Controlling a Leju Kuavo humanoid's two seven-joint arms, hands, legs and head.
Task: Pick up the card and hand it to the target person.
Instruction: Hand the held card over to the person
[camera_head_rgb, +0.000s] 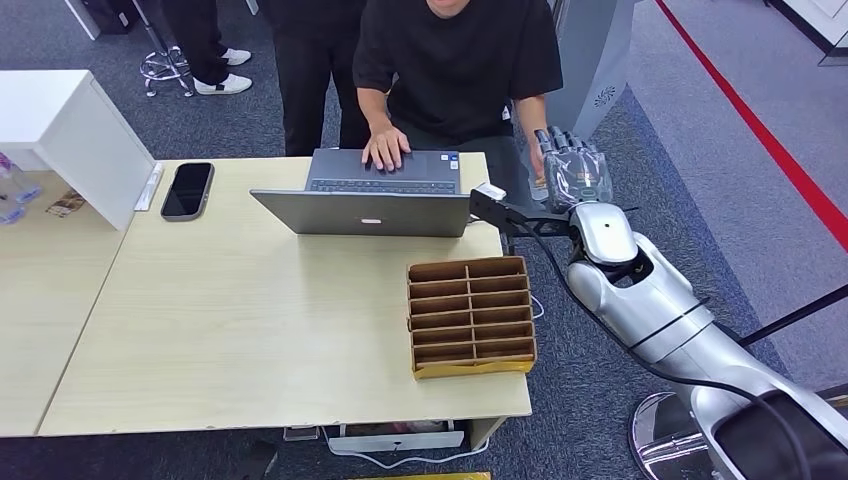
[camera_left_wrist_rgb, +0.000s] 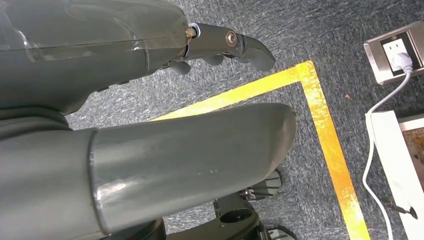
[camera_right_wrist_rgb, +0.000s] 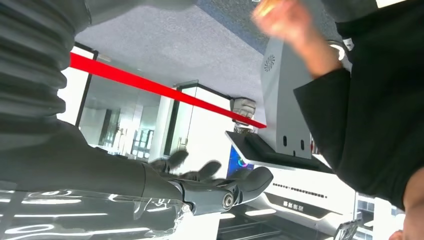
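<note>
A: What was the room like?
B: A pale wood table (camera_head_rgb: 250, 330) stood on grey carpet (camera_head_rgb: 690, 160) crossed by a red line (camera_head_rgb: 770, 140). On it sat a laptop (camera_head_rgb: 370, 205), a phone (camera_head_rgb: 187, 189) and a brown tray (camera_head_rgb: 470, 315). A person (camera_head_rgb: 455, 70) in black leaned over the laptop, one hand on its touchpad.
A: Anything hard to make out?
B: The card (camera_head_rgb: 541, 183). Something small showed between the person's other hand and the right hand (camera_head_rgb: 575, 170), raised past the table's far corner; who held it I could not tell. In the right wrist view the fingers (camera_right_wrist_rgb: 210, 172) lay spread with nothing visible in them.
A: The tray?
B: Slotted, with nothing seen in the slots.
A: The left hand (camera_left_wrist_rgb: 220, 47)?
B: Over carpet with yellow tape (camera_left_wrist_rgb: 320, 115), fingers open, holding nothing.
</note>
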